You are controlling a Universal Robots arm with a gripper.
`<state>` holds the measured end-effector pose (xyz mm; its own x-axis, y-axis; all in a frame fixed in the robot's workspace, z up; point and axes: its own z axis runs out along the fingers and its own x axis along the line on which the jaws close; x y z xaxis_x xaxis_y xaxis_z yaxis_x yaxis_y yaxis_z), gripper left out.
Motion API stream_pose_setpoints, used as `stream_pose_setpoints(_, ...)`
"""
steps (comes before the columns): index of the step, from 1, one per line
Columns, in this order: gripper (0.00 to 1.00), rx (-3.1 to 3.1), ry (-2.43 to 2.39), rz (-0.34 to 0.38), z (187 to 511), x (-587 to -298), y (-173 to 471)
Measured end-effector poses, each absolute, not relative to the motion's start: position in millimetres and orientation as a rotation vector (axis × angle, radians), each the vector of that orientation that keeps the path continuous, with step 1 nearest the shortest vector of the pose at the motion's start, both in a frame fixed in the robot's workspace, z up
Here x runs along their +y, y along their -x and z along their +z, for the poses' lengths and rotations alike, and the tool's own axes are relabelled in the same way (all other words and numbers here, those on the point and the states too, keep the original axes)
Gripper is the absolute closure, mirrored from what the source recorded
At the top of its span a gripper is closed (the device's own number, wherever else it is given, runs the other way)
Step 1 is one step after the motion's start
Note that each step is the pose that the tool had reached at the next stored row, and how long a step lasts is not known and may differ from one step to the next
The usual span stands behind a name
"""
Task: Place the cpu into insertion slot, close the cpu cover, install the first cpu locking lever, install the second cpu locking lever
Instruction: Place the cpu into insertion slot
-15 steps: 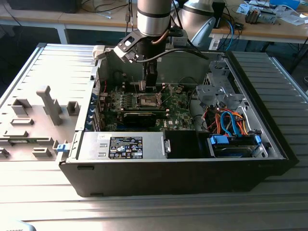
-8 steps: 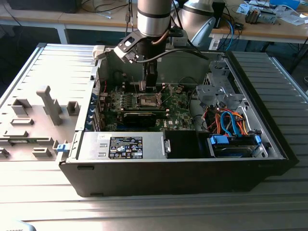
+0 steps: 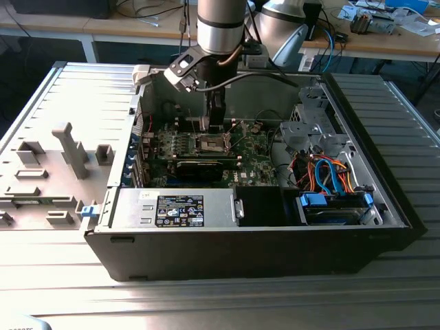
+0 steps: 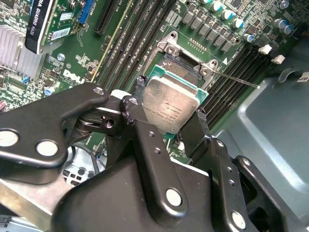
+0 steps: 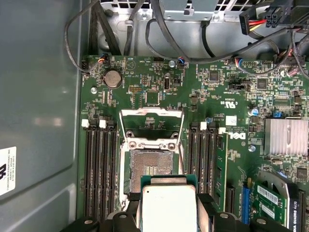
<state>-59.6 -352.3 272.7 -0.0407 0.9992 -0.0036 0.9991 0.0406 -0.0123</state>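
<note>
Currently, in the exterior view, the gripper (image 3: 215,125) hangs inside the case (image 3: 240,251), just above the slot (image 3: 210,143); a black label (image 3: 180,210) nearby is left unread. In the second wrist view its fingers (image 4: 195,133) clamp the cpu (image 4: 171,104) by two edges, over the slot, apparently unseated. In the first wrist view the cover (image 5: 152,111) stands open. Step in hand: placing the cpu; this calls for squaring it to the rim.

Exterior view overlooks open case (image 3: 206,258), both wrist views close over motherboard (image 5: 145,77)
</note>
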Motion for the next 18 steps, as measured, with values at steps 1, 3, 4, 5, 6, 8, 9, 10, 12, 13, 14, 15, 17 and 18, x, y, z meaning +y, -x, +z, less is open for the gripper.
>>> stream_pose_setpoints(1,0.45,-2.262,2.172,0.018,272.3,-352.3,59.6)
stream_pose_setpoints(3,0.45,-2.262,2.172,0.018,271.5,-352.1,59.4)
stream_pose_setpoints(4,0.45,-2.262,2.172,0.018,270.9,-352.0,59.3)
stream_pose_setpoints(5,0.45,-2.262,2.172,0.018,270.5,-352.0,59.3)
stream_pose_setpoints(6,0.45,-2.262,2.172,0.018,270.2,-351.9,59.2)
stream_pose_setpoints(8,0.45,-2.262,2.172,0.018,269.2,-351.9,59.2)
stream_pose_setpoints(9,0.45,-2.262,2.172,0.018,268.8,-351.8,59.2)
stream_pose_setpoints(10,0.45,-2.262,2.172,0.018,268.1,-351.8,59.2)
stream_pose_setpoints(12,0.45,-2.262,2.172,0.018,266.5,-351.7,59.1)
stream_pose_setpoints(13,0.45,-2.262,2.172,0.018,266.1,-351.7,58.9)
stream_pose_setpoints(14,0.45,-2.262,2.172,0.018,265.3,-351.6,58.7)
stream_pose_setpoints(15,0.45,-2.262,2.172,0.018,264.9,-351.6,58.6)
stream_pose_setpoints(17,0.45,-2.262,2.172,0.018,264.3,-351.6,58.5)
stream_pose_setpoints(18,0.45,-2.262,2.172,0.018,264.0,-351.6,58.4)
